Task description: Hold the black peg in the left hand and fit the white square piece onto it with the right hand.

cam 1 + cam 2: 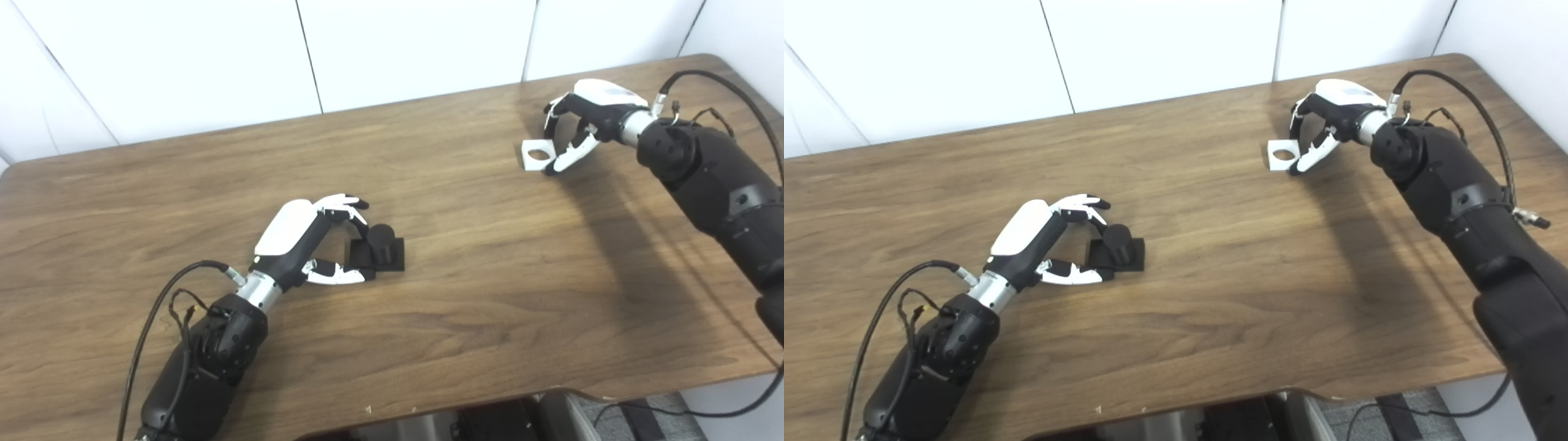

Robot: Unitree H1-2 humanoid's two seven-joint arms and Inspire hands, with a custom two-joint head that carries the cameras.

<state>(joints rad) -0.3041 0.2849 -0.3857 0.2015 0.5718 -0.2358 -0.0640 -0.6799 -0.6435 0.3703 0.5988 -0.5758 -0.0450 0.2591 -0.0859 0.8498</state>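
Observation:
The black peg point(381, 245), a short cylinder on a square black base, stands on the wooden table point(465, 294) near the middle. My left hand point(318, 236) is at its left side, with fingers curled onto the cylinder and the thumb against the base's near left corner. The peg rests on the table. The white square piece point(538, 154), which has a round hole, is at the far right of the table. My right hand point(582, 122) pinches its right edge between thumb and fingers, low over the table.
White wall panels point(398, 49) stand behind the table's far edge. Black cables point(723, 86) loop off both forearms. The near table edge point(490, 398) runs along the bottom, with floor clutter below it.

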